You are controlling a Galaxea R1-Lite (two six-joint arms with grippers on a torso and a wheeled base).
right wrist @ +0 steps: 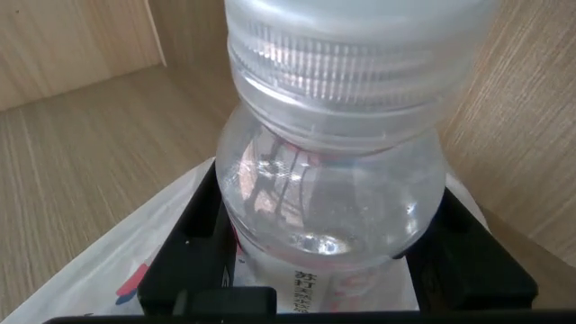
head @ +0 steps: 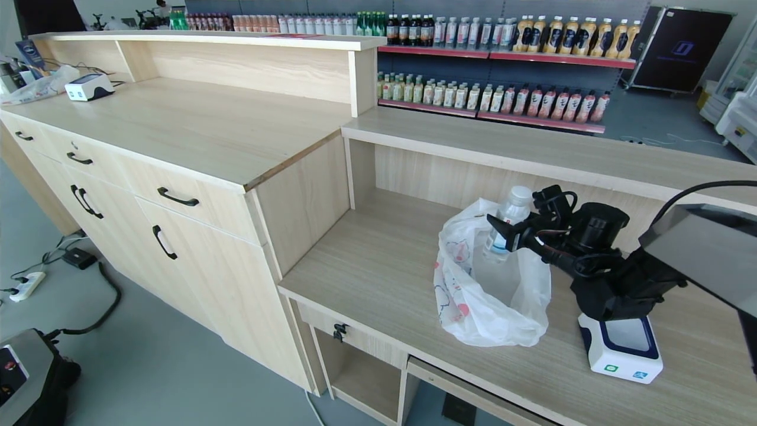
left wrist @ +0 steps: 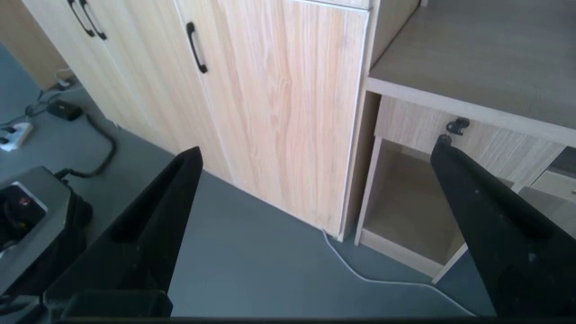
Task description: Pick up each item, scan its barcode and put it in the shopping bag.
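Observation:
A clear plastic bottle (head: 508, 225) with a white cap stands upright in the mouth of the white shopping bag (head: 485, 296) on the low counter. My right gripper (head: 513, 232) is shut on the bottle just below its shoulder. In the right wrist view the bottle (right wrist: 333, 189) shows close up between the black fingers (right wrist: 193, 243), with the bag (right wrist: 108, 270) beneath it. A white and blue barcode scanner (head: 621, 349) sits on the counter beside the bag, under my right arm. My left gripper (left wrist: 315, 234) hangs open over the grey floor, near the cabinet doors.
The low counter (head: 384, 266) lies between a taller cabinet with black-handled drawers (head: 171, 198) on the left and a back ledge (head: 532, 148). Shelves of bottles (head: 491, 65) stand behind. Cables and a power strip (head: 26, 284) lie on the floor.

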